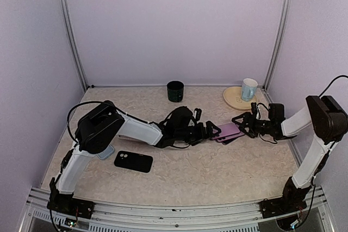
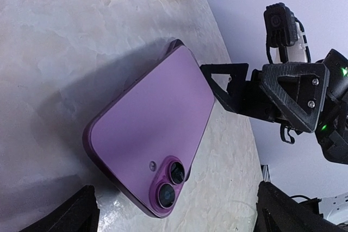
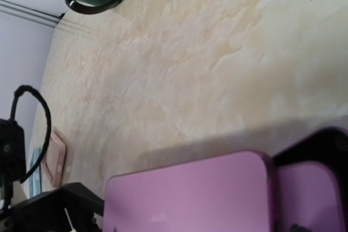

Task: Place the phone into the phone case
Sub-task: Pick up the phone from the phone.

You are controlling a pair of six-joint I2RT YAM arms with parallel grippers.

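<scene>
The phone (image 2: pixel 155 134) is purple and lies back side up, with rounded corners, a darker frame and two lenses in a raised oval. In the top view it lies right of centre, between the left gripper (image 1: pixel 213 131) and the right gripper (image 1: pixel 241 125). Both stand wide and hold nothing.

phone (image 2: pixel 152 134): purple, back side up, two camera lenses at its 9 o'clock end
phone spot: off toward 3 o'clock from the middle of the table (image 1: pixel 217 172), lying long-ways roughly 9 to 3
phone pose: looks a bit tilted, not flat, partly on top of the case
case (image 3: pixel 307 186): dark rim, purple inside, peeking out at the phone's 3 o'clock end, mostly hidden
</scene>
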